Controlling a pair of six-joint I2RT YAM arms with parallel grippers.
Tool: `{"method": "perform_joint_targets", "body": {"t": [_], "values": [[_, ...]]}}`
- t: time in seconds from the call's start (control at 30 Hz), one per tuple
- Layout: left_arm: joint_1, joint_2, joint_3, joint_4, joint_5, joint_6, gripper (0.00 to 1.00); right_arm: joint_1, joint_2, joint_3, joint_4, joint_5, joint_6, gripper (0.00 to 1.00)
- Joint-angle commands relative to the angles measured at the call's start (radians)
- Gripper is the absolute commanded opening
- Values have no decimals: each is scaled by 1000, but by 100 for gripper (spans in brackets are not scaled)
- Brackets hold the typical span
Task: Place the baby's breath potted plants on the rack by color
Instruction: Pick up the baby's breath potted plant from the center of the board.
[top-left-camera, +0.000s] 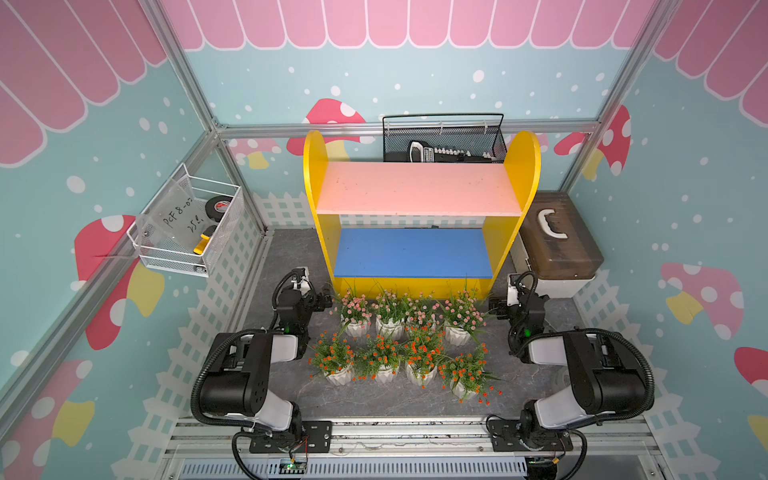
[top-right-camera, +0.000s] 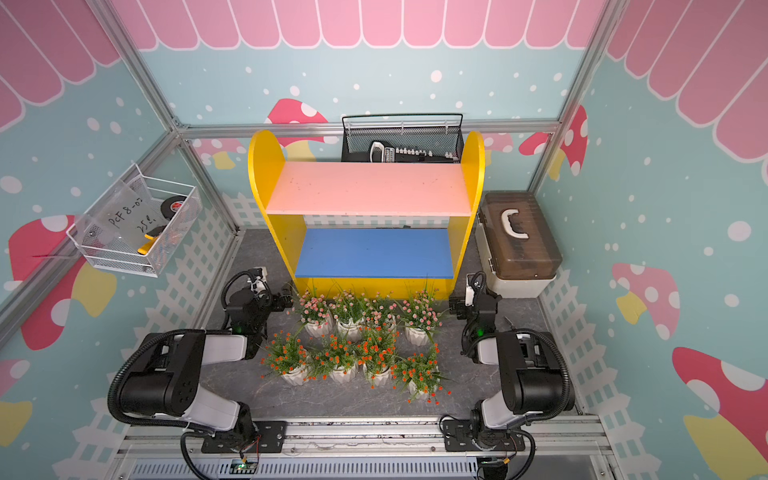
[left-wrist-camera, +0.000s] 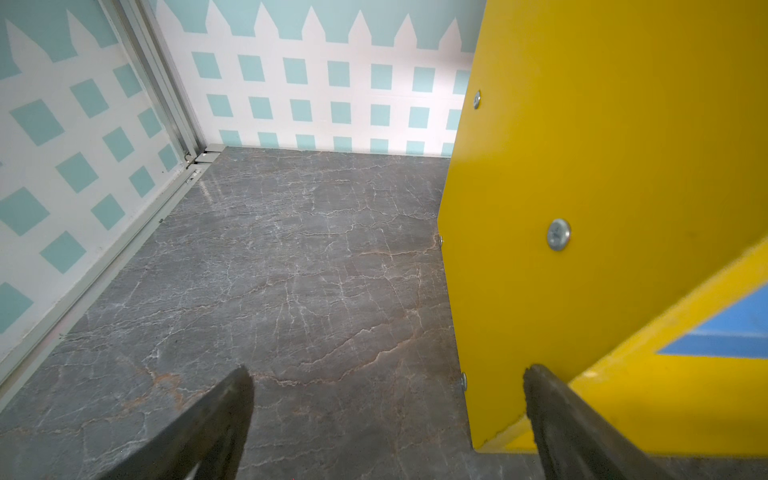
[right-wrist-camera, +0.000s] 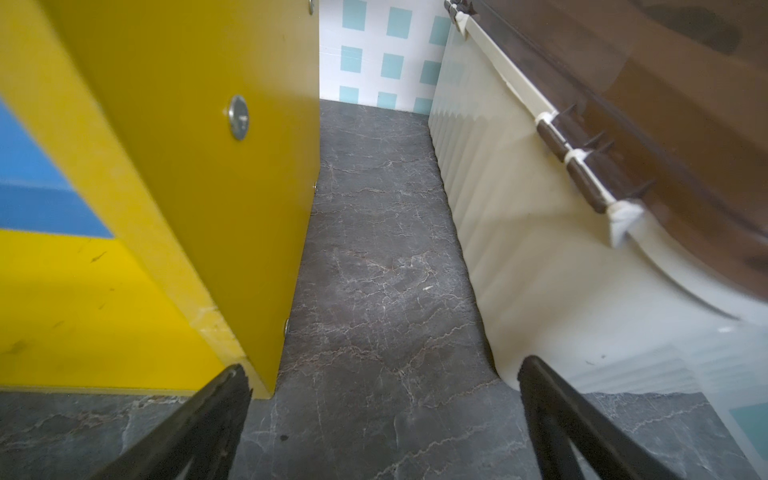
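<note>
Likely step: first pick. Both wide open, empty: left gripper (left-wrist-camera: 386, 372), right gripper (right-wrist-camera: 382, 365), flanking potted plants (top-left-camera: 422, 353). All eight on table (top-left-camera: 291, 386), lower centre. Rack (top-left-camera: 524, 166) above, shelves (top-left-camera: 415, 187) bare. Grip pot body, not sprigs; outer pots first. Foliage interlocks; lidded box (top-left-camera: 559, 245) hems right gripper.
</note>
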Motion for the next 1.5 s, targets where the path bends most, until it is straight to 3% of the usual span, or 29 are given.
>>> {"method": "perform_joint_targets", "body": {"t": [0.0, 0.33, 0.57, 0.8, 0.97, 1.07, 1.17, 1.33, 1.47], "values": [[-1, -5, -12, 27, 9, 15, 99, -5, 2, 17, 13, 9, 3, 100], [-1, -137, -28, -67, -58, -8, 99, -5, -60, 23, -43, 81, 34, 99], [-1, -275, 79, -424, -195, -106, 99, -5, -256, 160, -448, 104, 18, 99], [-1, -214, 188, -606, -189, -100, 99, -5, -494, 267, -817, 56, 33, 99], [-2, -173, 273, -763, -119, -95, 99, -5, -597, 252, -854, 103, 121, 99], [-1, -159, 312, -863, -223, -176, 99, -5, -614, 277, -941, 108, 182, 99], [-3, -174, 303, -853, -143, -180, 99, -4, -617, 285, -988, 119, 196, 99], [-38, -141, 303, -808, -251, -186, 99, -4, -589, 282, -951, 82, 214, 99], [-38, -67, 363, -851, -164, -131, 99, -4, -557, 315, -985, 89, 201, 99]]}}
